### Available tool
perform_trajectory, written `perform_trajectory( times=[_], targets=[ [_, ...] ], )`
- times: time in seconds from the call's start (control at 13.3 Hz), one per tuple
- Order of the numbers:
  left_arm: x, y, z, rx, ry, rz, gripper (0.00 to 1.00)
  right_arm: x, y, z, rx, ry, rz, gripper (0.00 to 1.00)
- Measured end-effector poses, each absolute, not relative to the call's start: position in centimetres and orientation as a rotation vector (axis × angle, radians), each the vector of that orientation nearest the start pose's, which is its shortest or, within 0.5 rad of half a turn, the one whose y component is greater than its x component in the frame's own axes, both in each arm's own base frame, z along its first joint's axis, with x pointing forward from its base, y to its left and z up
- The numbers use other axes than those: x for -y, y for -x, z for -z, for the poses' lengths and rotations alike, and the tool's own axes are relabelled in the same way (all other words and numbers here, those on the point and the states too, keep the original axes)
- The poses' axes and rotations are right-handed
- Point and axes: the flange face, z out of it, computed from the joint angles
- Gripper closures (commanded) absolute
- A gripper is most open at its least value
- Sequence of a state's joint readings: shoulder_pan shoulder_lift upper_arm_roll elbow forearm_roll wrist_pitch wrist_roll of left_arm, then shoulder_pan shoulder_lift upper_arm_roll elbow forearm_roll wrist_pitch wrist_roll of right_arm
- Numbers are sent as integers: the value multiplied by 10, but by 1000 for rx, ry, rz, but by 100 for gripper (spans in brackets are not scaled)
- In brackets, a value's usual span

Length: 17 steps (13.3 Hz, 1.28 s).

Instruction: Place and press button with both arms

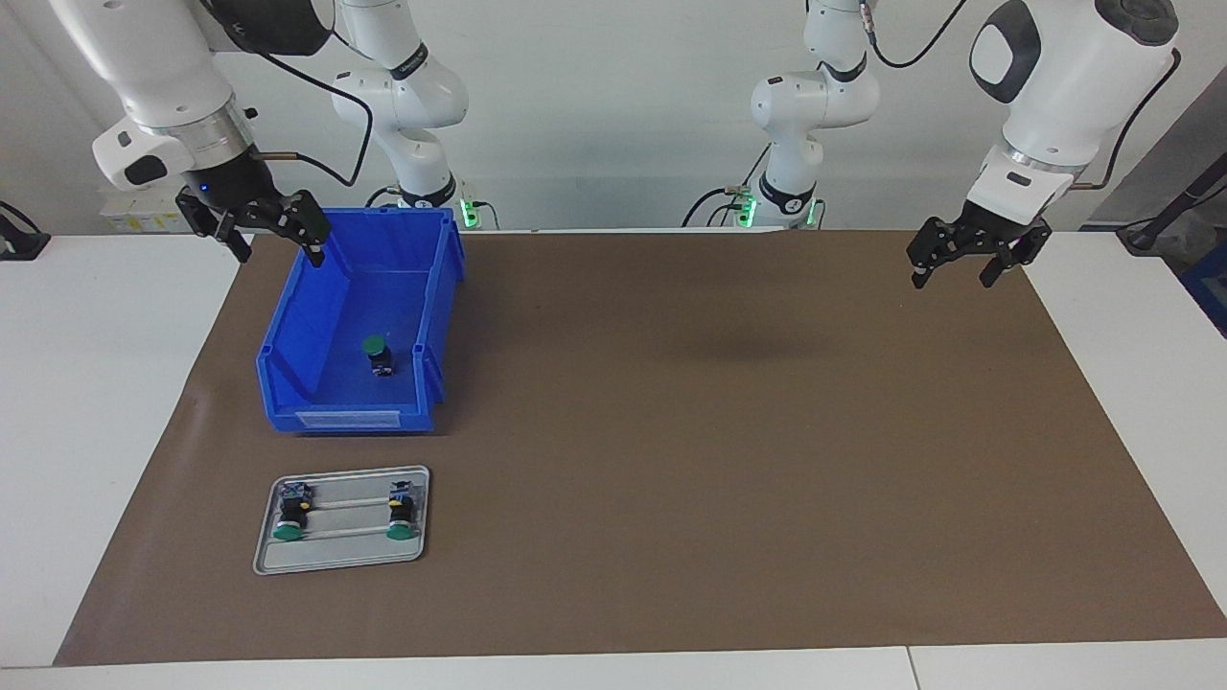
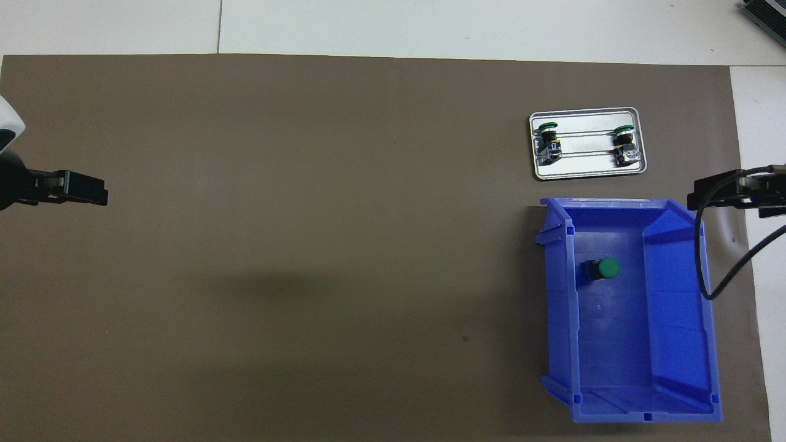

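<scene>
A button point(image 1: 377, 353) point(image 2: 602, 269) with a green cap and a black body lies alone on the floor of the blue bin point(image 1: 326, 398) point(image 2: 688, 319). Two more buttons point(image 1: 290, 513) point(image 1: 401, 511) point(image 2: 548, 138) point(image 2: 625, 140) lie in the grey metal tray point(image 1: 342, 565) point(image 2: 583, 175), farther from the robots than the bin. My right gripper point(image 1: 278, 251) point(image 2: 712, 191) hangs open and empty in the air over the bin's outer wall. My left gripper point(image 1: 954, 278) point(image 2: 98, 191) hangs open and empty over the mat at the left arm's end.
A brown mat point(image 1: 719, 431) point(image 2: 307, 245) covers most of the white table. Bin and tray both stand toward the right arm's end. A black cable point(image 2: 706, 258) from the right arm loops over the bin's wall.
</scene>
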<state>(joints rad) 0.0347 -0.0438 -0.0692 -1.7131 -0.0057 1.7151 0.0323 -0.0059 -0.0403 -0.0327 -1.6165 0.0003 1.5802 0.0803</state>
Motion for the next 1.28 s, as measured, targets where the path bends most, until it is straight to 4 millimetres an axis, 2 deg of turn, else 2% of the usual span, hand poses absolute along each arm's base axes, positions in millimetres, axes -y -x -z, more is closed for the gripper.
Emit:
perform_trajectory(
  times=[0.75, 1.13, 1.28],
  targets=[
    [20, -551, -594, -104, 3142, 72, 0, 12, -542, -625, -142, 3146, 4, 0],
    [20, -551, -594, -104, 3142, 72, 0, 11, -541, -625, 26, 3199, -18, 0],
    [20, -551, -594, -104, 3142, 72, 0, 11, -540, -624, 44, 3198, -38, 0]
  ],
)
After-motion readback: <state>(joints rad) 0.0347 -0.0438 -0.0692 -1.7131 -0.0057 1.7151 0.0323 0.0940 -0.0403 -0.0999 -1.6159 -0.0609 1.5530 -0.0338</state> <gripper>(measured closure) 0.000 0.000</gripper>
